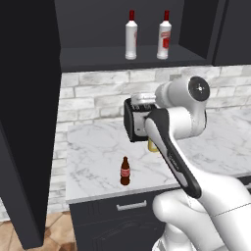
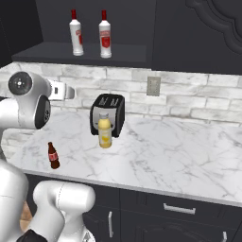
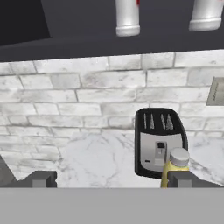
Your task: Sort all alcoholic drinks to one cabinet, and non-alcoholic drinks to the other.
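Marble bench (image 2: 156, 156) carries your yellow juice bottle (image 3: 175, 168) before the toaster (image 3: 159, 140); your tool (image 3: 113, 178) stands released, its right finger (image 3: 181, 178) well short of the bottle.

Two base cameras look forward and down from behind the arm, one from its left, one from its right. Both share the marble worktop (image 1: 98, 142), toaster (image 2: 108, 113) and open cabinet shelf (image 2: 80, 52). The hand camera sits closer, facing the brick wall (image 3: 87, 87).
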